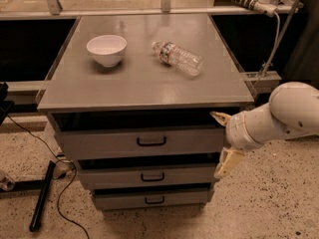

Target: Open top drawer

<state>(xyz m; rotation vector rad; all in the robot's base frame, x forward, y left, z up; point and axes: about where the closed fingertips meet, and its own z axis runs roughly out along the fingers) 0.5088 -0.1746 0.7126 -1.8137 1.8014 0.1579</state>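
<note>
Top drawer: the top drawer (99,144) is the widest of three grey fronts on the cabinet, directly under the cabinet top (139,86). A dark band runs between its upper edge and the top. The band is too dark to show the interior.
Handle: a small black loop handle (151,141) sits at the centre of the panel, with nothing touching it.
Gripper: the gripper (223,141) is at the right end of the top drawer's front, well apart from the handle. Its two pale fingers are spread wide. The upper one (219,117) points left at the cabinet's right corner, just under the top. The lower one (227,163) hangs down beside the gap above the middle drawer. Whether either finger touches the cabinet cannot be told.
Arm: the white arm (284,113) comes in from the right and is cut off by the frame edge.
Lower drawers: the middle drawer (109,177) and bottom drawer (117,199) step inward below, each with its own black handle.
On top: a white bowl (106,49) stands upright at the left. A clear plastic water bottle (178,58) lies on its side to its right, well apart from it. The label print is unreadable.
Floor: a black cable (62,195) and a black bar (42,197) lie left of the cabinet. An object at the left edge is cut off.
</note>
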